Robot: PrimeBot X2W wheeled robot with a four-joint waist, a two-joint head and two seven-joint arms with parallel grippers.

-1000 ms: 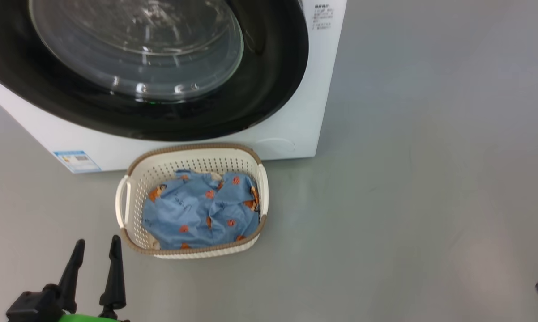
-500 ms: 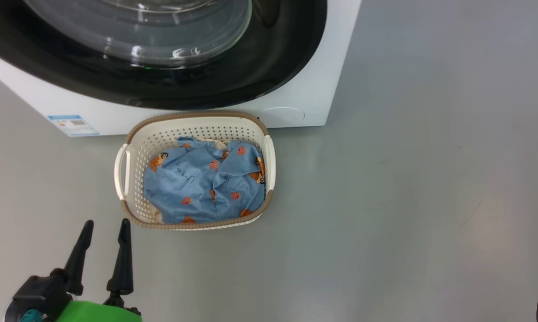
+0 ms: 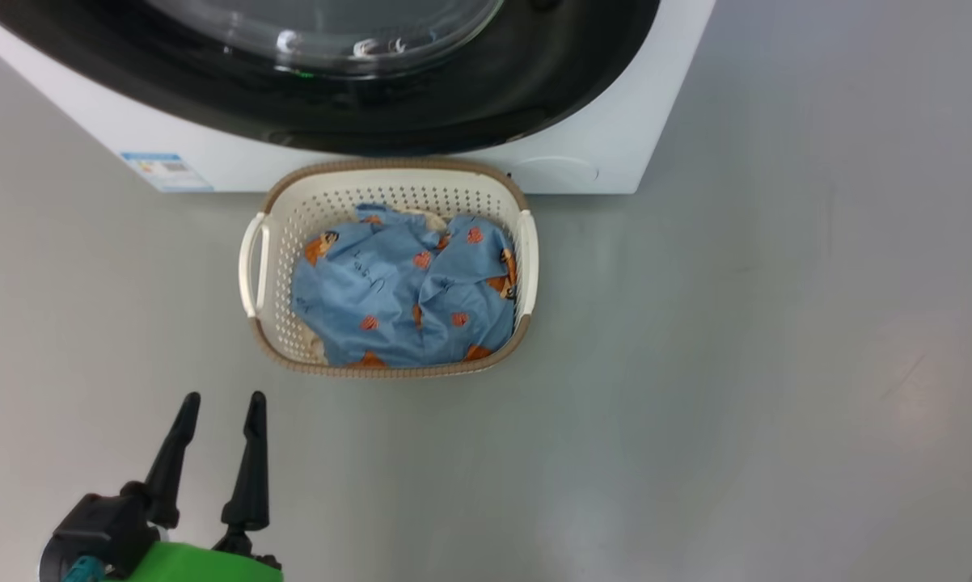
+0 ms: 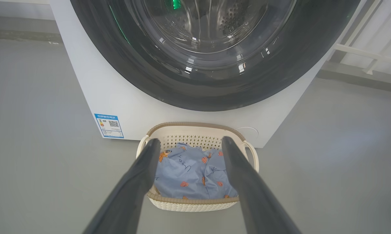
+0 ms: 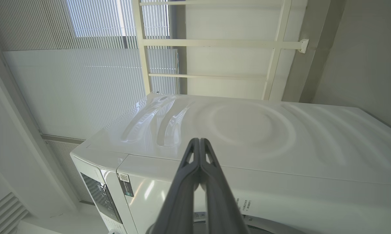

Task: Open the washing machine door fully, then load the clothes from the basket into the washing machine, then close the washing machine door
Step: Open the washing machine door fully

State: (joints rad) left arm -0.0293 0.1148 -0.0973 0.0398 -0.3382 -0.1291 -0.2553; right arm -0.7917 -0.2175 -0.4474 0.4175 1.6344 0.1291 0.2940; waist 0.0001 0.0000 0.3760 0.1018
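Blue clothes (image 3: pixel 405 291) printed with orange figures lie heaped in the basket (image 3: pixel 324 202). It stands on the grey floor (image 3: pixel 696 364) just in front of the washing machine (image 3: pixel 615 121), under the lower curve of the door (image 3: pixel 454 113).

Over the last second the head view has swung down. Less of the door's glass shows and the basket sits higher in the picture. That is the camera's move, since the basket keeps its place against the machine and the clothes lie as they did.

The left gripper (image 3: pixel 223 398) hangs near the basket's near left corner, off the floor, fingers spread wide and empty as before. The right gripper (image 5: pixel 199 140) is raised beside the machine's top, fingers pressed together on nothing.

The door looks flush with the front, so I judge it not yet opened. Neither gripper is at its rim, and loading has to wait for that step.
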